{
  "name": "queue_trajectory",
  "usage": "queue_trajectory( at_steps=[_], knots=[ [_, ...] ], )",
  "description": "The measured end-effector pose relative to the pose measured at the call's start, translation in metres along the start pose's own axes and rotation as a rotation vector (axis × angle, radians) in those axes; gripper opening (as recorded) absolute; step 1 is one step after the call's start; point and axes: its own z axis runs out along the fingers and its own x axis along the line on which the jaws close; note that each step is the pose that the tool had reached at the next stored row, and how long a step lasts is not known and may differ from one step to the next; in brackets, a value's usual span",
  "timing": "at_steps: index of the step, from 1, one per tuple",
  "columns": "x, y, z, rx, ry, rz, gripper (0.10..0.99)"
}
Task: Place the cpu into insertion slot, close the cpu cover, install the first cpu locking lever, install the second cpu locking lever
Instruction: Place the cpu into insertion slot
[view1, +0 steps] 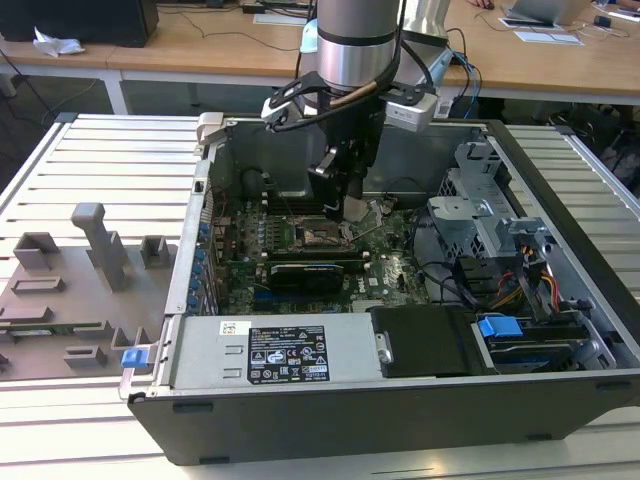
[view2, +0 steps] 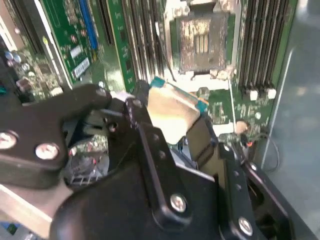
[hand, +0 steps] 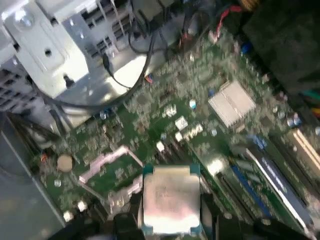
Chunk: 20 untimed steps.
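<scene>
Plainly, the cpu (hand: 171, 200), a small flat square chip with a silvery-grey metal top, is off the board and in the air. It is pinched at two opposite edges by the black two-fingered gripper (view2: 172, 122), whose jaws are still wide open across it. In both wrist views the metal top looks pale and washed with light, and a thin teal-green rim of substrate shows around it. Whether it sits level with the board I cannot tell.

The step in hand seems to be the first one, placing the chip, and it is not done. The insertion slot (view2: 200, 42), a square black-framed socket, lies bare with its pale pin field exposed, apart from the chip. As I judge it, this step calls for the chip to come square and flat over that frame, since the pins would forgive little.

In the exterior view the gripper hangs close over the green motherboard (view1: 390, 270), a little to the exterior view's right of the socket, inside the open dark metal computer case (view1: 350, 425).
</scene>
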Motion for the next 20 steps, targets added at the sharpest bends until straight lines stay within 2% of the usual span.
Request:
queue_trajectory(
  at_steps=[13,20],
  knots=[
    [0.0,0.0,0.0003,-0.001,-0.0047,0.063,0.545],
    [0.0,0.0,0.0004,-0.002,-0.0103,0.115,0.545]
  ],
)
